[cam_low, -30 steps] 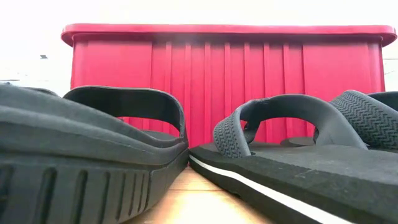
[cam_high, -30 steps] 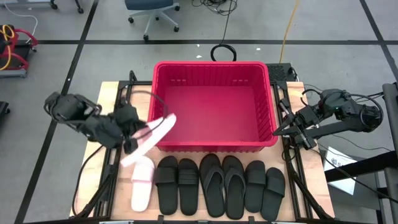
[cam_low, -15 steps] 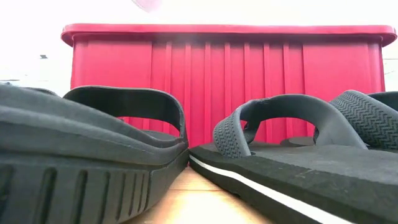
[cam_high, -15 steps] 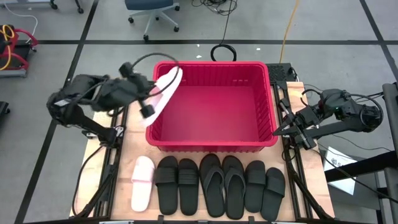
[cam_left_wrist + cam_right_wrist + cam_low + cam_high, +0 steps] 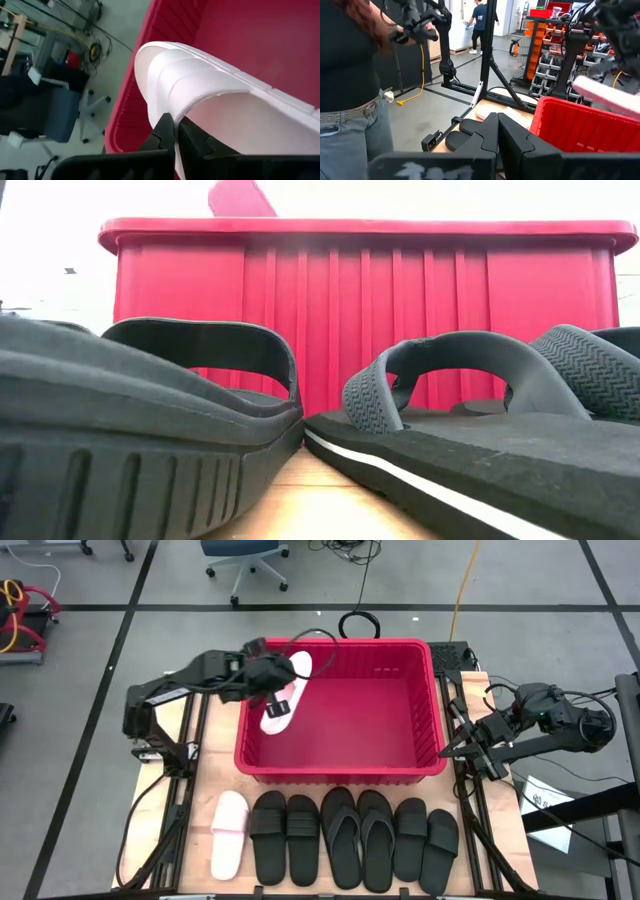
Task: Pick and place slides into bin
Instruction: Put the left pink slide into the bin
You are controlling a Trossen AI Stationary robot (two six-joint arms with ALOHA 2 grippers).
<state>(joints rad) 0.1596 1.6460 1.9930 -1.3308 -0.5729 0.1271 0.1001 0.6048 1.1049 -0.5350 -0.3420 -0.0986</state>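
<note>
My left gripper (image 5: 268, 680) is shut on a white slide (image 5: 286, 690) over the far left corner of the red bin (image 5: 340, 772). In the left wrist view this slide (image 5: 225, 115) fills the picture above the bin's red floor. Its partner, a second white slide (image 5: 228, 833), lies flat on the table near the front edge. Beside it lie several black slides (image 5: 355, 837) in a row. My right gripper (image 5: 450, 748) waits shut beside the bin's right wall, holding nothing. My left gripper pinches the edge of the white slide's strap (image 5: 176, 106) between its two fingers. It reaches in slanting down from the table's left. The slide is lifted clear and tilted, one end higher near the bin's far rim, the other lower over the bin's floor.
The row of slides (image 5: 450, 410) stands close before the bin's near wall (image 5: 360, 290). A person (image 5: 350, 85) stands by the table's front side. An office chair (image 5: 245, 560) and a cable loop (image 5: 358, 625) lie on the floor past the far edge.
My left gripper has carried the white slide from beside the bin's near left corner toward the far edge, then right over the bin's left rim. The wrist has rolled, turning the slide about. The slide now hangs inside the bin's outline. The right arm has kept still.
</note>
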